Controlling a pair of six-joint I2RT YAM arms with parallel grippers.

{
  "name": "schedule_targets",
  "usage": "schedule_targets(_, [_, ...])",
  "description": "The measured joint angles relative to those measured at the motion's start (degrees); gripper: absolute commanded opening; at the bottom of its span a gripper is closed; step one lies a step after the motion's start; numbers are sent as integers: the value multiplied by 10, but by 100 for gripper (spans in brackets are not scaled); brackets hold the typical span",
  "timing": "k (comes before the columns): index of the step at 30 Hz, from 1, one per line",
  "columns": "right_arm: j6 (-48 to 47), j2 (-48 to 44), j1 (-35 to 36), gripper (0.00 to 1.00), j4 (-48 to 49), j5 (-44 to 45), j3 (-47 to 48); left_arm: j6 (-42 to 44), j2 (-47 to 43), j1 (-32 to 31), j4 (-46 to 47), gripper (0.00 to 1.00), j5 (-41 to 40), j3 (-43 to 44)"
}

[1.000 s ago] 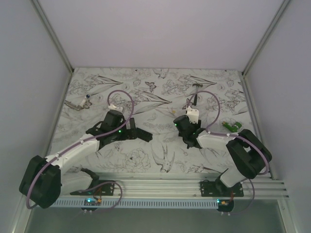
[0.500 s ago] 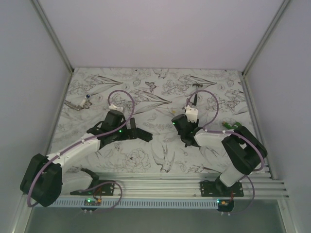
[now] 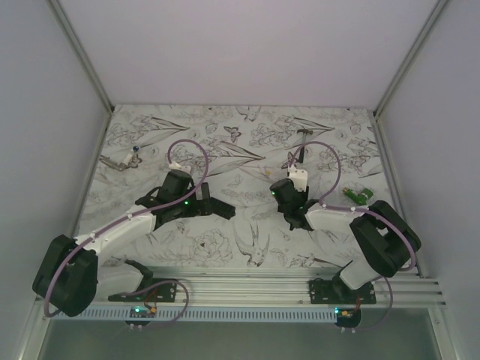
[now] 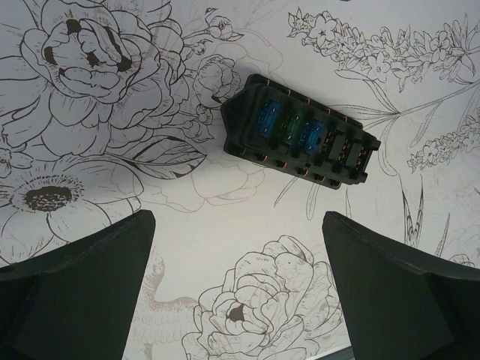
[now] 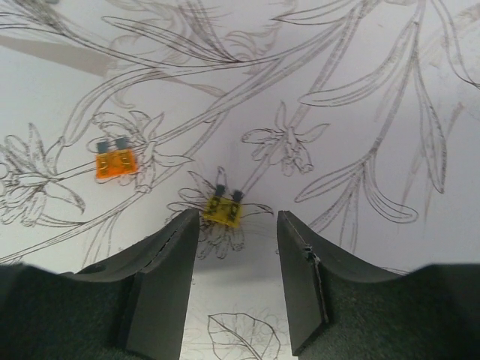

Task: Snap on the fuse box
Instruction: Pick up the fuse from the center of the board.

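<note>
White arm links, black joints, looping purple cables, small green lights, dark matte jaws

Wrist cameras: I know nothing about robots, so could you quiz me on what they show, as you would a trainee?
1. True or false: the left gripper is holding the fuse box.
2. Which fuse lies at the gap of the right gripper? A orange, B yellow, C green.
3. How many coloured fuses sit in the fuse box?
Key: 1 false, the box lies apart, ahead of the open jaws. 2 B, the yellow fuse. 3 three: blue, green, blue.
</note>
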Motion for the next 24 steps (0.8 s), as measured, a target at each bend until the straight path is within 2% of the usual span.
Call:
schedule_targets(12, [-70, -9, -22, 41, 50, -66, -17, 0, 0, 0, 1, 100, 1, 0])
schedule_targets(24, [-52, -15, -24, 40, 34, -60, -18, -1, 0, 0, 1, 100, 11, 0])
